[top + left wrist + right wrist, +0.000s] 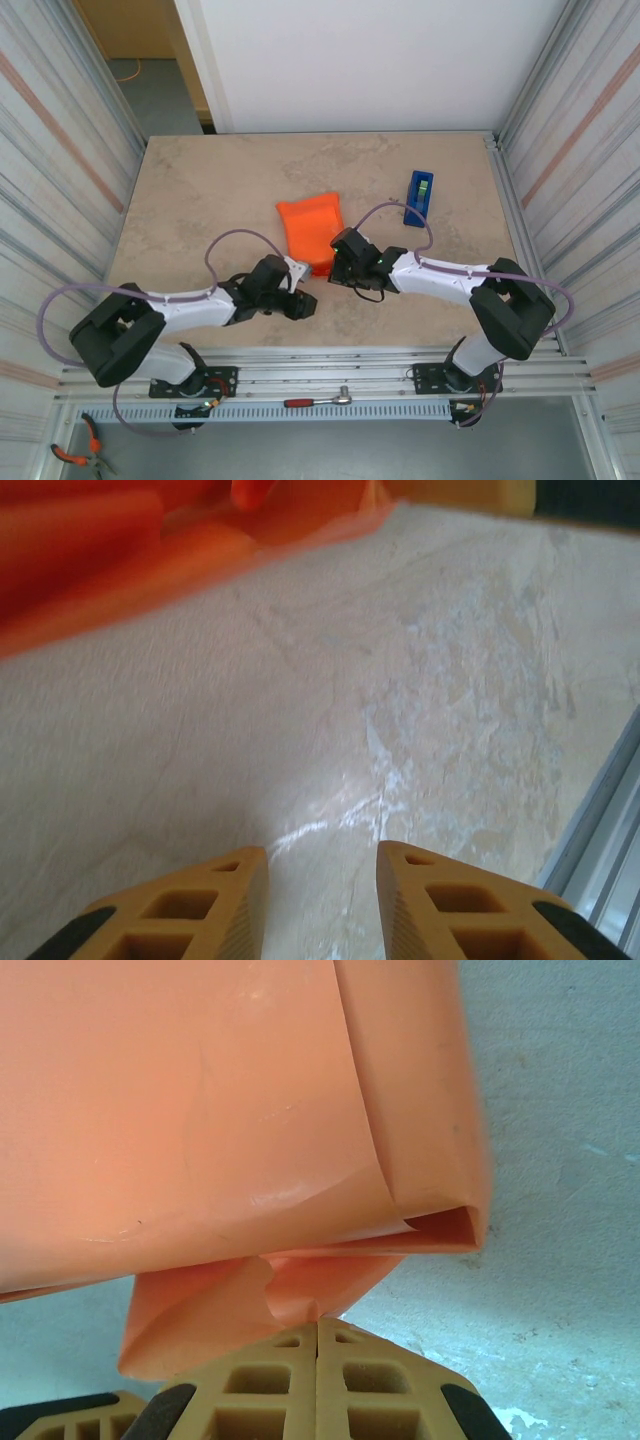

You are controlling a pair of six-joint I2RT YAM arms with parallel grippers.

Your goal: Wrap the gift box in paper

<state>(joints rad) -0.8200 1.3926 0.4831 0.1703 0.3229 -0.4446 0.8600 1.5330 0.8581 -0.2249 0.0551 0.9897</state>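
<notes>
left tool [322, 855], right tool [318, 1322], one paper [312, 228], one dispenser [420, 195]

Looking down from high above the near edge of the table [200, 180] in the top view, far off, taking in all of it. Peeking out low over the left fingers [190, 910] in the left wrist view, facing across the table toward the paper [120, 550]. Staring past the right fingers [260, 1380] in the right wrist view, right up against the paper. Sharing the paper and the table top in all three.
</notes>
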